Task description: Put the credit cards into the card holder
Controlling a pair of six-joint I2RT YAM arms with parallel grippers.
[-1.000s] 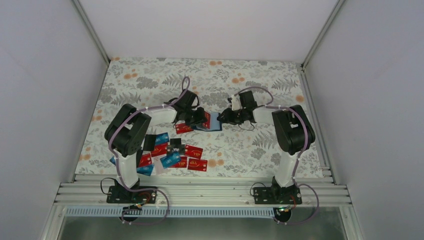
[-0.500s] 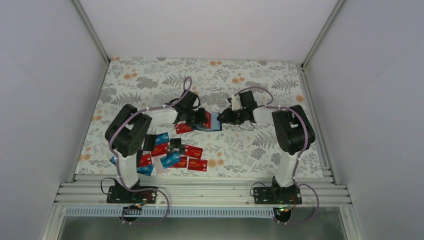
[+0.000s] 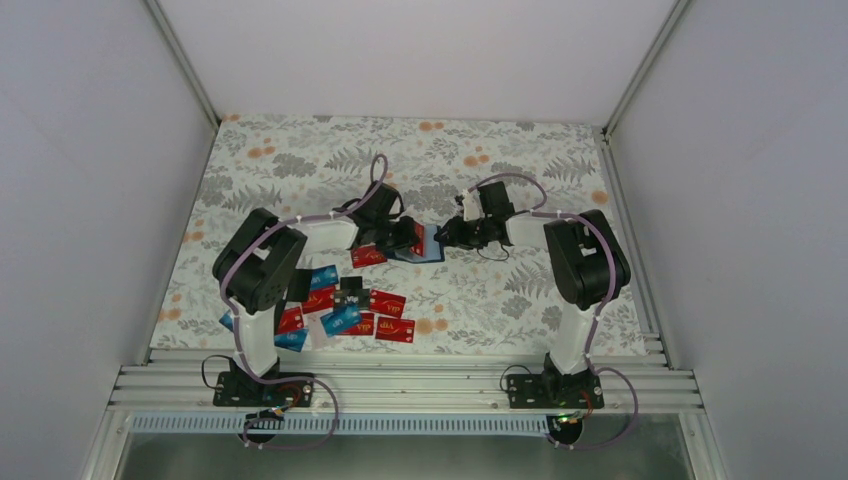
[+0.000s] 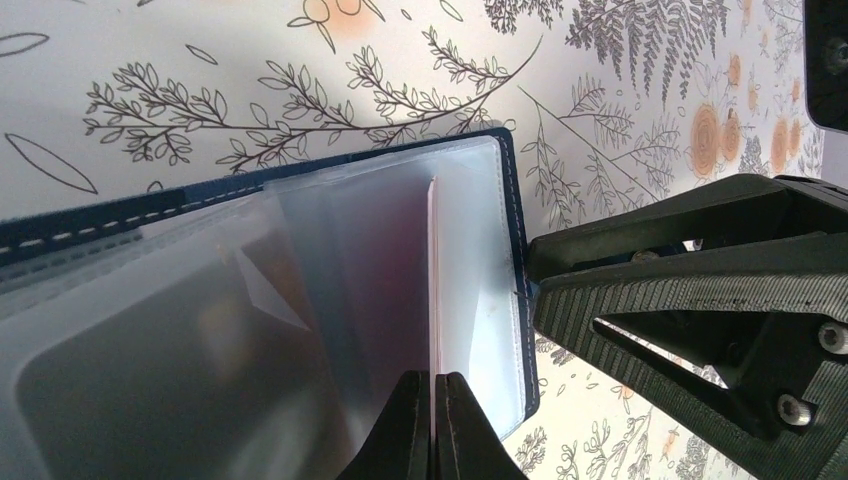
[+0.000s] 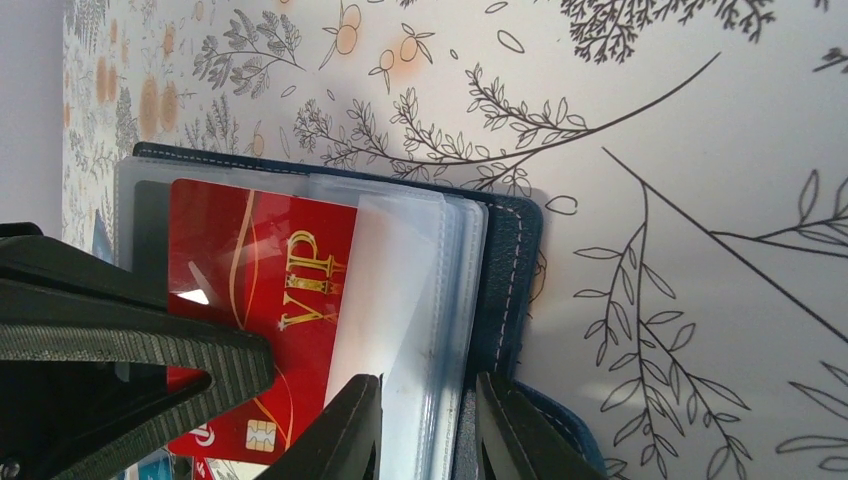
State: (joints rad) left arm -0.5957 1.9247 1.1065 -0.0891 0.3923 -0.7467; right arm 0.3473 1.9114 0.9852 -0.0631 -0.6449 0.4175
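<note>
Mid-table: left gripper (image 4: 432,400) pinches red card (image 5: 260,270) edge-on in sleeve of card holder (image 5: 505,260); right gripper (image 5: 425,430) part open around holder's edge. Best slide card in square, holder pinned firm.

Even bright light, soft shadows; wrist views blurred close up, sleeves glary.

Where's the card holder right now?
The card holder lies open mid-table in the top view, between the grippers: right gripper is part open around its edge, left gripper holds a red card at its sleeves.
</note>
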